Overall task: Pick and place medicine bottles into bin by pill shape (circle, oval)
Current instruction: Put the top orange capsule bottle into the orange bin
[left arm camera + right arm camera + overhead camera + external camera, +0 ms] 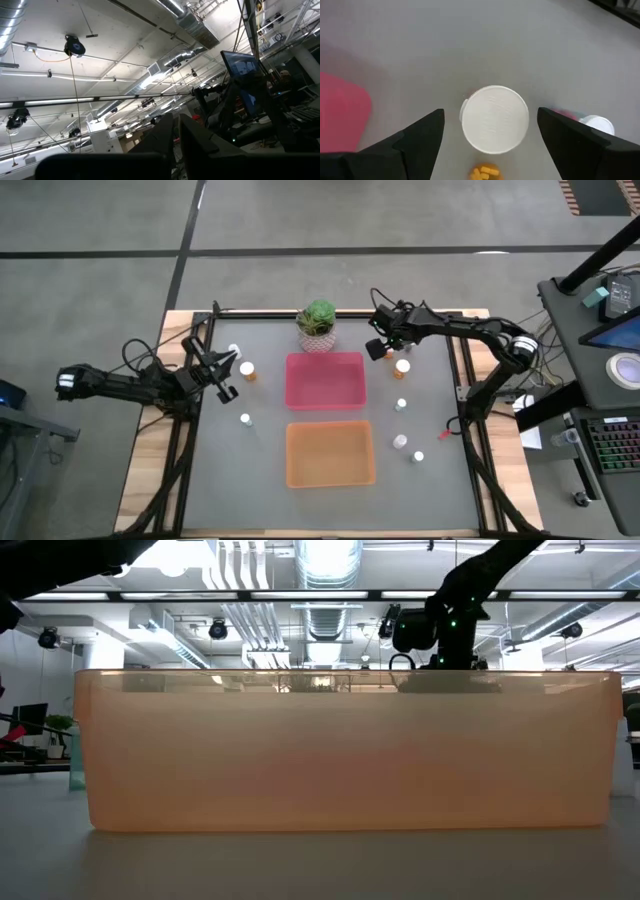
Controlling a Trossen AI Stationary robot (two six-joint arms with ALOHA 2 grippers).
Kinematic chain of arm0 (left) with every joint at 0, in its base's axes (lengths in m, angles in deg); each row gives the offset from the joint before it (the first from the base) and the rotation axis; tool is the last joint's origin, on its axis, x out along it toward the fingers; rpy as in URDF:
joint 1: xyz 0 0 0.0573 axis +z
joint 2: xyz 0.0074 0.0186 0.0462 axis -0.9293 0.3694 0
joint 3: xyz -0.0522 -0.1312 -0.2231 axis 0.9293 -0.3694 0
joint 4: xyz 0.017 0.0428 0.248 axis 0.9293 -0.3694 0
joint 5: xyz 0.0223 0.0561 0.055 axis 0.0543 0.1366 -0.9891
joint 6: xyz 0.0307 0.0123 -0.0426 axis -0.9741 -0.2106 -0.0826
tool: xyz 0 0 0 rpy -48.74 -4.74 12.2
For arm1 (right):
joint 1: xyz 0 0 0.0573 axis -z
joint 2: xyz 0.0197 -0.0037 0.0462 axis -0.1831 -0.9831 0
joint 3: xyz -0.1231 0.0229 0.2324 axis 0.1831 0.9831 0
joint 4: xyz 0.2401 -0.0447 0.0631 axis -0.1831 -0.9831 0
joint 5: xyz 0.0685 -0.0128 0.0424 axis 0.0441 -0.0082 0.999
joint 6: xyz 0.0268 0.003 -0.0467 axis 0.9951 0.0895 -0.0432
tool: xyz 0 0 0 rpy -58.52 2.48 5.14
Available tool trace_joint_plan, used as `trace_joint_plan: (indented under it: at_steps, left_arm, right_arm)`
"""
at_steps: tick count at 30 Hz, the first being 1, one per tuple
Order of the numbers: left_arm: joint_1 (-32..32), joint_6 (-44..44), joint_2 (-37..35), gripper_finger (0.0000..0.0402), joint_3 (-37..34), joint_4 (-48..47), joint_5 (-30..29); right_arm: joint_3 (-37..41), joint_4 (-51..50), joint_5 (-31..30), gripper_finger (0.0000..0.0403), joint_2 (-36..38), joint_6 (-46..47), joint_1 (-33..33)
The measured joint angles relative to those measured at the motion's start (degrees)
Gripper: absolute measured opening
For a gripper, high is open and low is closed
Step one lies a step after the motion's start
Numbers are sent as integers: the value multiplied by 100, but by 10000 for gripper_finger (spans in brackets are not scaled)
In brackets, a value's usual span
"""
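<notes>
Two dark fingers [415,137] of the right gripper [377,348] stand spread wide, holding nothing, either side of a white-capped medicine bottle [494,118] on the counter [230,470] beside the pink bin [325,380]. Left gripper [226,377] waits raised near another bottle [247,370]; it is shut.

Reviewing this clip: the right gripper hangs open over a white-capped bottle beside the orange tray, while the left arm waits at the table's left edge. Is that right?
Not quite. The right gripper hangs open over the white-capped bottle, but beside the pink tray, not the orange tray; the high view shows this. The left gripper does wait at the table's left edge.
</notes>
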Motion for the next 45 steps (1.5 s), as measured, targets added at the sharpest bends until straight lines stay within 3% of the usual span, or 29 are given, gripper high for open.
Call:
trace_joint_plan:
  at_steps: [9, 24, 35, 45]
  left_arm:
    - [0, 0, 0, 13, -2, 0, 0]
    - [1, 0, 2, 13, -2, 1, 0]
    - [1, -2, 2, 13, -2, 1, 0]
    - [1, -15, 0, 13, 2, 4, 0]
  right_arm:
    - [0, 68, -133, 303, -160, -36, 0]
    - [0, 64, -148, 212, -125, -22, 0]
    - [-4, 46, -129, 207, -60, -74, 0]
    - [-576, -537, -137, 206, 480, -86, -241]
